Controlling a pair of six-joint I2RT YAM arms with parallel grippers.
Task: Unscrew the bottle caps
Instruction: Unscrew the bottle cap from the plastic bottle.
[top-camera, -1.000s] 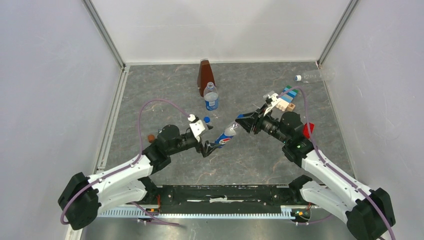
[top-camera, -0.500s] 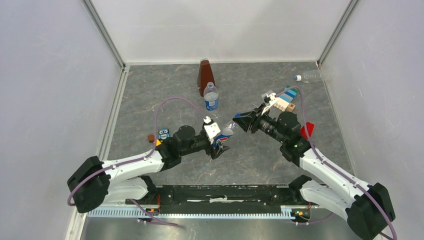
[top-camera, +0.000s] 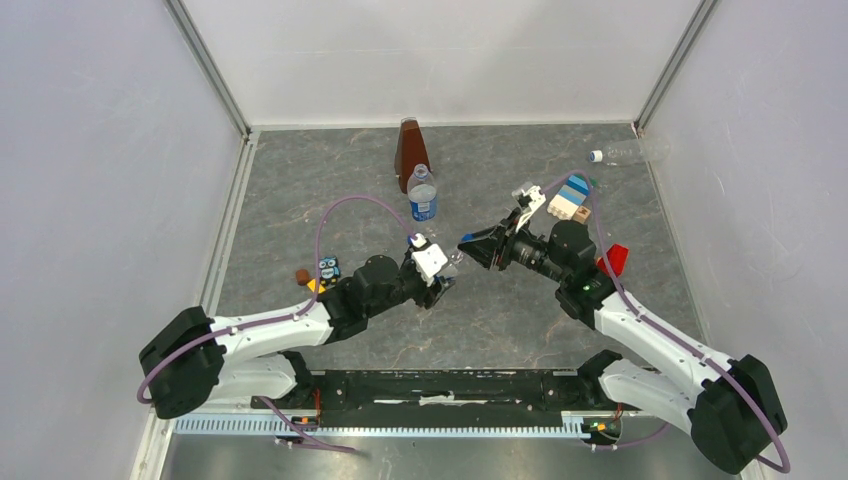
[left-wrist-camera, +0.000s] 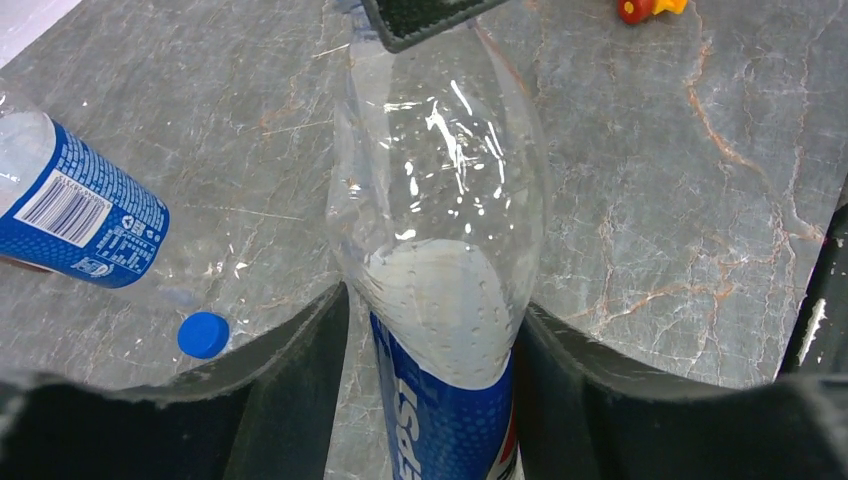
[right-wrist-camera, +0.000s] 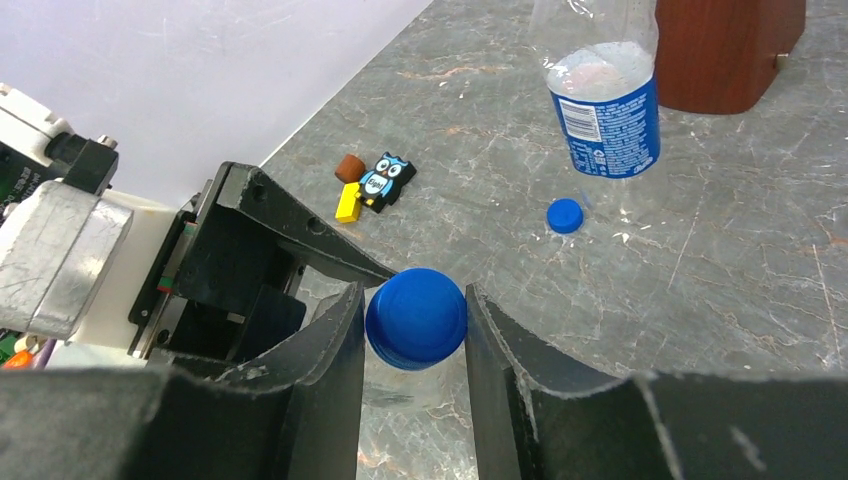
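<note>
Fingers (left-wrist-camera: 285, 380) of the left gripper (top-camera: 444, 272) are closed about halfway and still closing around the held bottle (left-wrist-camera: 440, 200), right at the top of its blue label. The right gripper (right-wrist-camera: 416, 325) is nearly closed, pinching that bottle's blue cap (right-wrist-camera: 416, 318) between its two pads.

So the bottle's strung between the two arms around mid-table (top-camera: 500, 330). Its long axis runs left to right and the cap end points right and a touch far. The base end is hidden behind the left gripper.

Room-wise, there's open tabletop on the near side, between the grippers and the arm bases. The far side is more crowded:
- An upright bottle (top-camera: 422, 195) stands fairly near, uncapped.
- A loose cap (right-wrist-camera: 565, 215) lies near its foot.
- The brown pyramid (top-camera: 408, 150) is just beyond the upright bottle.

A third bottle (top-camera: 630, 152) lies on its side in the far right corner, white cap (top-camera: 596, 156) pointing left. An owl toy (top-camera: 328, 268) and small blocks (right-wrist-camera: 348, 207) sit near the left arm. The walls are well apart from both grippers.
</note>
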